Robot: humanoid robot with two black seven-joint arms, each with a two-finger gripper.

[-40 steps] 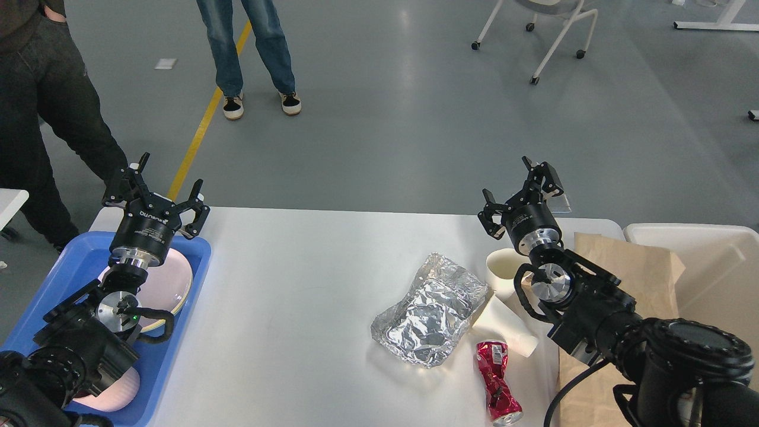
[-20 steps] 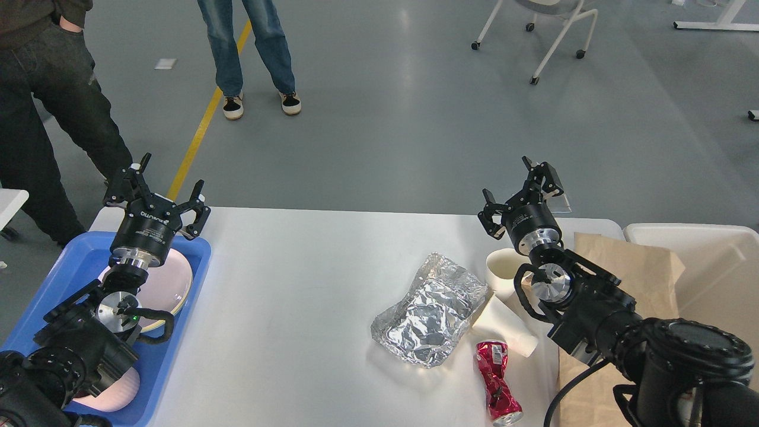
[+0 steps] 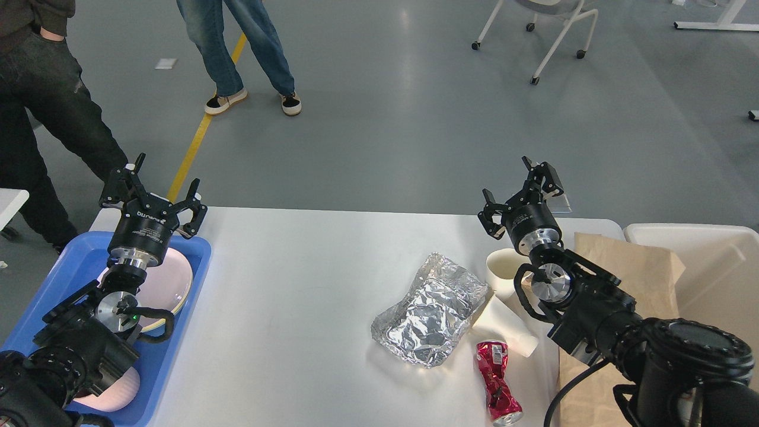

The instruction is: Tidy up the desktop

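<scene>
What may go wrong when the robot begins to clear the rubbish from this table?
The crushed red can lies on its side near the desktop's front edge; a nudge may roll it off. The tipped paper cup touches the crumpled foil, so grasping one may drag the other. The right gripper is open, holding nothing.

My right arm (image 3: 599, 308) hides part of the paper cups (image 3: 504, 270); the frame's bottom edge crops the red can (image 3: 497, 379).
</scene>
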